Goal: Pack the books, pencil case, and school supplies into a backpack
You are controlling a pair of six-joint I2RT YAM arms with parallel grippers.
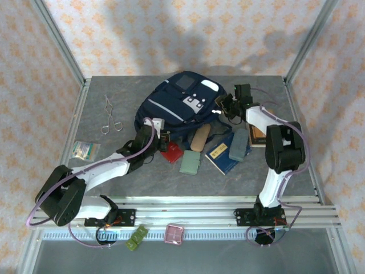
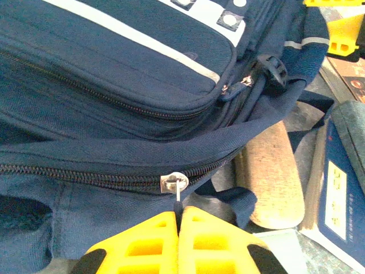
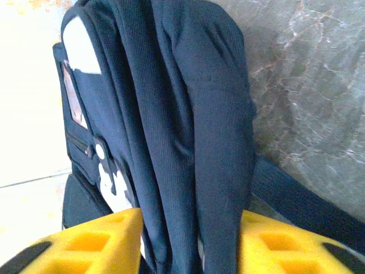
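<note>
The navy backpack lies at the table's back middle. My left gripper is at its near edge, shut on the zipper pull of a closed zipper. My right gripper is at the bag's right side; its jaws stand apart with folds of backpack fabric between them. In front of the bag lie the tan pencil case, a dark blue book, a brown book, a red case, a pale green case and a slate-grey slab.
A thin metal scissor-like tool lies at the left, and a light-blue packet near the left edge. A pink square and a green piece sit below the front rail. Metal frame posts stand at the back corners.
</note>
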